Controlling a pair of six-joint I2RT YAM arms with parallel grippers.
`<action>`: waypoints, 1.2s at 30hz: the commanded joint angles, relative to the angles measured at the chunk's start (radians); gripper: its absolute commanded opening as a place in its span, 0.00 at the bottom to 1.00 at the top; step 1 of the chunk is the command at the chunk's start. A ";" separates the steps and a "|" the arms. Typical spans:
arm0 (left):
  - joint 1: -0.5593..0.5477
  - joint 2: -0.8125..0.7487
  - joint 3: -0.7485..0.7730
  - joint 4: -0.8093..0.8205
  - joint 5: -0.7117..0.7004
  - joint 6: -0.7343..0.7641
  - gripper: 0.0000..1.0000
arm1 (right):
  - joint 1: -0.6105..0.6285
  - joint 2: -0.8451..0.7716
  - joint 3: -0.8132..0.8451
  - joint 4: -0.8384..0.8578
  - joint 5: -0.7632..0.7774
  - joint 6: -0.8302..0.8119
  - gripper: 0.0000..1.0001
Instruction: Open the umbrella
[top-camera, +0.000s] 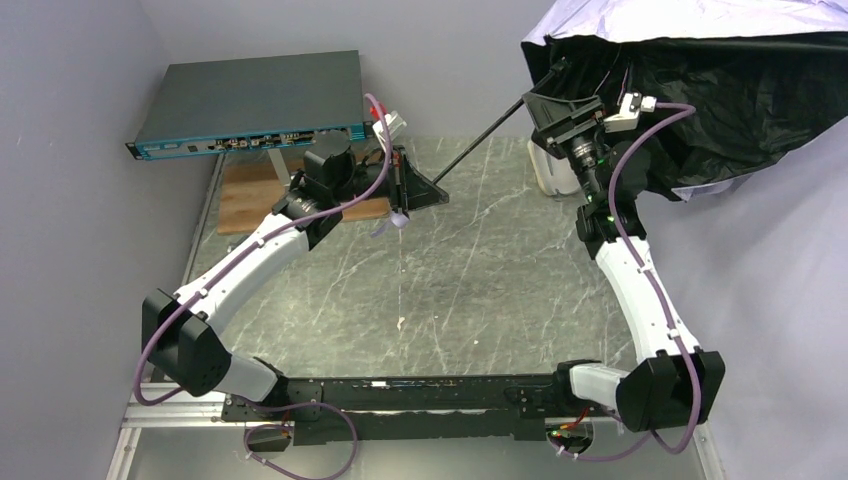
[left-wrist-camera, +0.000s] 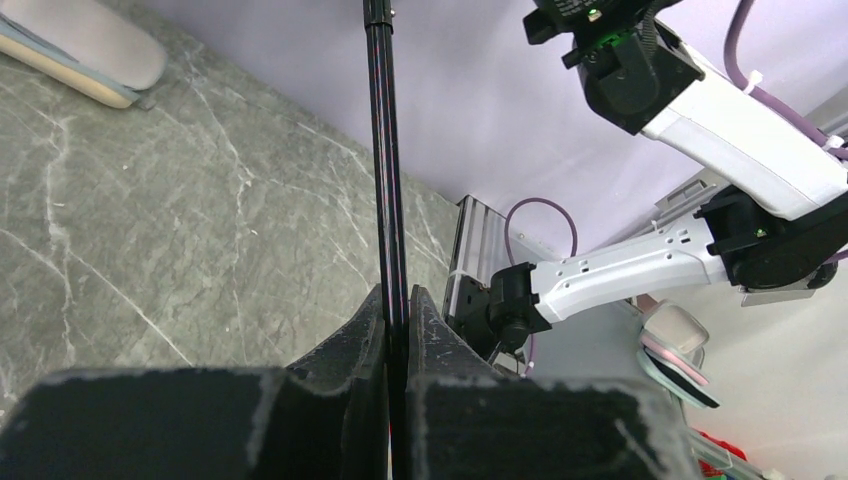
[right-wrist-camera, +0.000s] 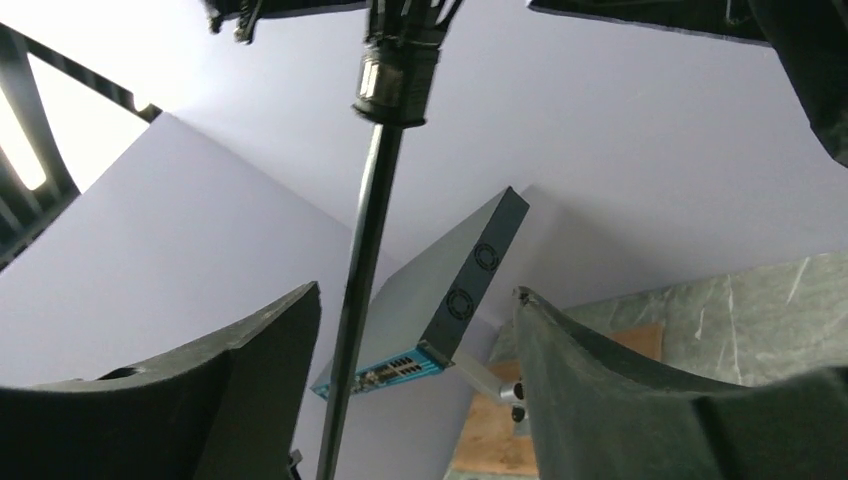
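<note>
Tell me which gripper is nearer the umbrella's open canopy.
Right. The right gripper sits close by the canopy, jaws open either side of the shaft. The left gripper is clamped on the shaft's other end, well away from the canopy.

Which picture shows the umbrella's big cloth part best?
The top view: the canopy spreads at the upper right, black inside, silvery outside. The left wrist view shows only the shaft, no canopy. The right wrist view catches just dark scraps of it along the top.
</note>
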 joint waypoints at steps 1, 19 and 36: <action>0.002 -0.018 0.017 0.178 0.064 0.018 0.00 | -0.003 0.039 0.064 0.114 0.047 0.003 0.64; -0.016 -0.106 -0.058 -0.203 0.052 0.371 0.00 | -0.037 0.129 0.195 0.129 0.239 -0.081 0.00; -0.053 0.001 -0.024 -0.570 -0.112 0.682 0.70 | 0.126 0.088 0.286 -0.570 0.591 -0.517 0.00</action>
